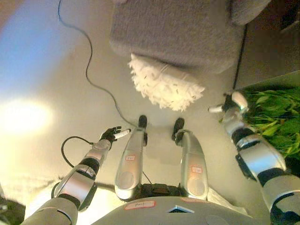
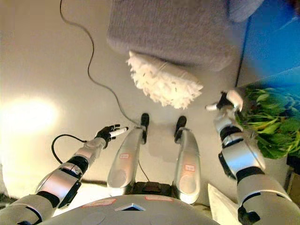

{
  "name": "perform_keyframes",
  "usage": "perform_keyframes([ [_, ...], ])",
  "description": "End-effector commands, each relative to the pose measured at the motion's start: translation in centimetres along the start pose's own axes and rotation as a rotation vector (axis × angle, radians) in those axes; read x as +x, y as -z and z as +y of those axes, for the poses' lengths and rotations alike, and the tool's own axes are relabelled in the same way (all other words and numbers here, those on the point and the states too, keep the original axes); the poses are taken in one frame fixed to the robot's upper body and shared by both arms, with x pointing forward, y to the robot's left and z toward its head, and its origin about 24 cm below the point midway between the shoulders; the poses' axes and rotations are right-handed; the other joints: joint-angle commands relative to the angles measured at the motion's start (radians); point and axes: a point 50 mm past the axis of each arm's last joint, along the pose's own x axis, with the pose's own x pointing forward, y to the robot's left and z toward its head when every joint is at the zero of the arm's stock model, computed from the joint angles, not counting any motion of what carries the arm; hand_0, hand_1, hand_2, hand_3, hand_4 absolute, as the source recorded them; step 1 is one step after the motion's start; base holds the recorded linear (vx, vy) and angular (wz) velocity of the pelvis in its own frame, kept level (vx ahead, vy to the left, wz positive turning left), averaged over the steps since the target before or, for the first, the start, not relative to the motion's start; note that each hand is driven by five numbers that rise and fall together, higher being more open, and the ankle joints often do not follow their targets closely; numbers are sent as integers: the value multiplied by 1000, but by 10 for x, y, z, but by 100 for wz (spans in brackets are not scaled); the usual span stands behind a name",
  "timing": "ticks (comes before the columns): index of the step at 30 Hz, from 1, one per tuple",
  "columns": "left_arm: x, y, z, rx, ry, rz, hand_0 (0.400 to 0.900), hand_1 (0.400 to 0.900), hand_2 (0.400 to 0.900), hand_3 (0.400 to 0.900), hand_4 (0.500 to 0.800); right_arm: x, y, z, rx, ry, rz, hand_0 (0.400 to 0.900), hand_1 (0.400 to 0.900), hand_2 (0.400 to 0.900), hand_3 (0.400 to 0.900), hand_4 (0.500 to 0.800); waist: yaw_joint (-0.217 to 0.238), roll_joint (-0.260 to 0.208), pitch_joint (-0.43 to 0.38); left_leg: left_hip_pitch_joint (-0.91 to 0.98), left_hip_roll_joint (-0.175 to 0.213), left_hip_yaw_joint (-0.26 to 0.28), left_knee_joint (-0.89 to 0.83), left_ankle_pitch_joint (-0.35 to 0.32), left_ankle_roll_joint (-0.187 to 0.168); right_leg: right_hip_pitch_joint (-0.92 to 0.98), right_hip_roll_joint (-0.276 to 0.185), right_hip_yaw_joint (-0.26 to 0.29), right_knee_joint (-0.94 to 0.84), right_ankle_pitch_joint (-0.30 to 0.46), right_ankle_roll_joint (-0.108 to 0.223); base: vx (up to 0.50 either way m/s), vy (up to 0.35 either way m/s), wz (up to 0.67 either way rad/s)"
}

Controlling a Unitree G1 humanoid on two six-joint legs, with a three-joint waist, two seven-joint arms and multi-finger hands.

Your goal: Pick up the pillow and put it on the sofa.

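Observation:
A white fluffy pillow [image 1: 163,83] lies on the floor against the front of the grey sofa [image 1: 173,30]; it also shows in the right eye view [image 2: 164,80]. My left hand [image 1: 112,134] hangs low at the left, fingers relaxed and empty, well short of the pillow. My right hand [image 1: 229,105] is raised at the right, beside the pillow's right end and apart from it, fingers loosely open and empty.
A green leafy plant [image 1: 276,119] stands at the right, close behind my right hand. A dark cable [image 1: 89,56] runs across the floor left of the pillow. A grey sofa cushion [image 1: 246,9] shows at the top right.

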Motion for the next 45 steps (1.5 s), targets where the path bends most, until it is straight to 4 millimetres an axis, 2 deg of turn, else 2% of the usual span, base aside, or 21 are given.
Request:
perform_keyframes([
  [1, -10, -1, 7, -82, 70, -103, 900, 900, 900, 900, 800, 7, 19, -37, -11, 66, 52, 900, 900, 900, 900, 800, 21, 31, -17, -72, -31, 55, 131, -129, 99, -50, -14, 60, 177, -139, 27, -33, 20, 23],
  [4, -19, -20, 4, -80, 133, -212, 900, 900, 900, 900, 800, 11, 8, -70, 14, 124, 34, 900, 900, 900, 900, 800, 26, 59, 7, -152, -36, 62, 234, -161, 107, -131, -19, 72, 279, -165, 14, -22, 34, 13],
  [9, -33, -28, 6, -144, 195, -303, 900, 900, 900, 900, 800, 11, -10, -104, 18, 167, -17, 900, 900, 900, 900, 800, 38, 86, 39, -246, -49, 65, 349, -189, 118, -221, -17, 89, 384, -194, -3, -12, 43, 0],
  [15, -50, -30, 9, -163, 279, -391, 900, 900, 900, 900, 800, 8, -27, -128, 46, 206, -92, 900, 900, 900, 900, 800, 43, 108, 63, -319, -57, 77, 478, -234, 127, -289, -15, 102, 496, -234, -19, -3, 54, -1],
  [23, -63, -19, 2, -187, 342, -443, 900, 900, 900, 900, 800, 0, -60, -161, 98, 248, -183, 900, 900, 900, 900, 800, 60, 135, 78, -398, -70, 83, 590, -261, 129, -364, -10, 112, 605, -272, -37, 17, 37, -2],
  [29, -67, -9, -4, -187, 348, -432, 900, 900, 900, 900, 800, -7, -80, -179, 228, 266, -251, 900, 900, 900, 900, 800, 73, 154, 78, -434, -75, 87, 635, -263, 125, -398, -16, 115, 654, -287, -46, 24, 3, 2],
  [32, -70, -2, -7, -167, 345, -428, 900, 900, 900, 900, 800, -15, -102, -192, 316, 267, -335, 900, 900, 900, 900, 800, 81, 166, 78, -444, -82, 88, 653, -265, 119, -407, -19, 119, 672, -293, -47, 36, 2, 6],
  [38, -74, 4, -12, -158, 361, -409, 900, 900, 900, 900, 800, -27, -127, -199, 372, 241, -466, 900, 900, 900, 900, 800, 89, 169, 78, -415, -82, 89, 649, -269, 111, -372, -21, 111, 664, -297, -46, 44, -6, 4],
  [45, -79, 27, -12, -152, 347, -334, 900, 900, 900, 900, 800, -28, -126, -199, 456, 171, -539, 900, 900, 900, 900, 800, 93, 163, 78, -377, -78, 88, 661, -262, 106, -320, -29, 102, 659, -285, -39, 105, -19, -2],
])
